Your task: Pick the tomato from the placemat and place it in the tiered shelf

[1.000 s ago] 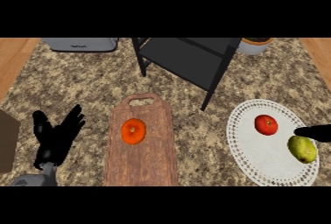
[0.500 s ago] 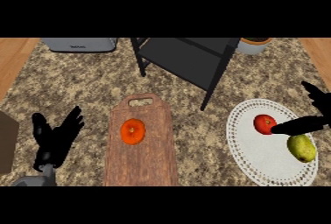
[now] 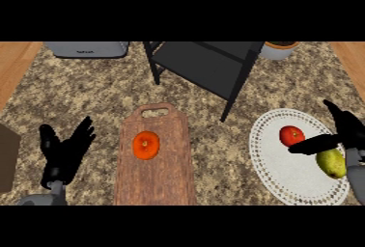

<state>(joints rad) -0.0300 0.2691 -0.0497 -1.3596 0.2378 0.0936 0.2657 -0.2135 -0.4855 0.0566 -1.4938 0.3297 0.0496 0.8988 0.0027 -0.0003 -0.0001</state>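
Speckled brown stone covers the bench (image 3: 92, 96), with strips of pale wood showing at its far left and right edges. On it, toward the right, lies a round white placemat (image 3: 285, 169) with a lacy rim, and the red tomato (image 3: 291, 135) sits on the upper part of that mat. The right hand (image 3: 341, 132) is at the mat's right side, fingers spread wide and pointing up, its thumb stretched left so that the tip lies just below and beside the tomato; whether it touches the fruit cannot be told. It holds nothing. Just below the thumb, also on the placemat, lies a yellow-green pear (image 3: 331, 163), partly covered by the grey forearm.

Up and to the left of the mat stands the dark tiered shelf (image 3: 206, 65), its flat lower panel and thin legs seen from above. Left of centre lies a wooden cutting board (image 3: 155, 173) with a handle hole at its far end, and an orange fruit (image 3: 146, 145) rests on its middle. The left hand (image 3: 65, 154) rests near the lower left, open with fingers up and holding nothing. At the far edge are a grey appliance (image 3: 87, 48) on the left and a pale pot (image 3: 279, 49) on the right.
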